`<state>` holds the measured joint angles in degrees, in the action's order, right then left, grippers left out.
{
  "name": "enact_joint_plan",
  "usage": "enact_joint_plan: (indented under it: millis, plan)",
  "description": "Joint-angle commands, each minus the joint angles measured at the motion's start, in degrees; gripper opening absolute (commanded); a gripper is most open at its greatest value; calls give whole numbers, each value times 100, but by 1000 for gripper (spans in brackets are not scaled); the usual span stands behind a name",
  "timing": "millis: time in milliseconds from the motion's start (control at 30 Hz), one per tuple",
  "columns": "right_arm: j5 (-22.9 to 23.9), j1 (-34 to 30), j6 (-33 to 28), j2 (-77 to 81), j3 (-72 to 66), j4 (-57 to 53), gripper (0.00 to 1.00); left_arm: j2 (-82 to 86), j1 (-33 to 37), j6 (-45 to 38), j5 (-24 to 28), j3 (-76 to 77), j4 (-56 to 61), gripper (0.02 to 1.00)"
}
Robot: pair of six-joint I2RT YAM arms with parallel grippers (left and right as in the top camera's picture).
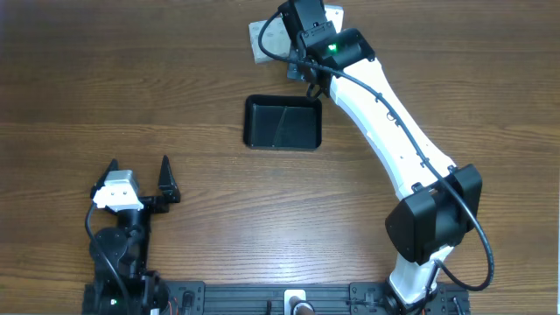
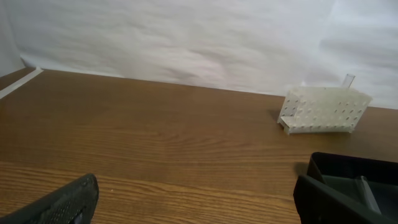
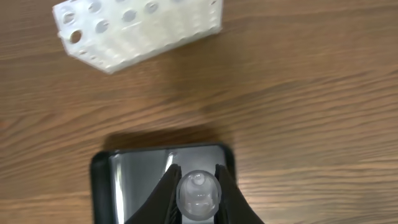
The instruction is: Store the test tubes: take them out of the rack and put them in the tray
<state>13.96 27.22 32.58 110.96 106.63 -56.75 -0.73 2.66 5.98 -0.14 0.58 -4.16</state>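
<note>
The right claw [image 3: 196, 177] grips a test tube [image 3: 199, 194] over the tray [image 3: 99, 186]; it should lower and lay it flat before letting go. The left claw [image 1: 138, 171] sits open.

Your table [image 1: 175, 105] is brown wood. Its grain runs side to side in the top view, and the finish is matte with a slight sheen. Light falls soft and even across the table. Behind the table's far edge you have a white sheet [image 2: 186, 37] hung as a backdrop, creased and rippled, meeting the wood in a straight line. At the table's far left corner a pale strip [image 2: 18, 83] runs along the edge.
</note>
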Motion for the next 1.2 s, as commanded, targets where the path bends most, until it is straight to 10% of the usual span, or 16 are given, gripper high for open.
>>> enact_joint_plan:
  millis: [33, 433, 1200]
  plan:
    - [-455, 35, 214, 125, 400, -254, 12, 39, 24, -87, 76, -24, -20, 998]
    - [-824, -2, 210, 1808, 3025, -2299, 31, 39, 26, -87, 76, -24, -20, 996]
    - [-1246, -20, -52, 2610, 3112, -3058, 40, 39, 26, -87, 76, -24, -20, 998]
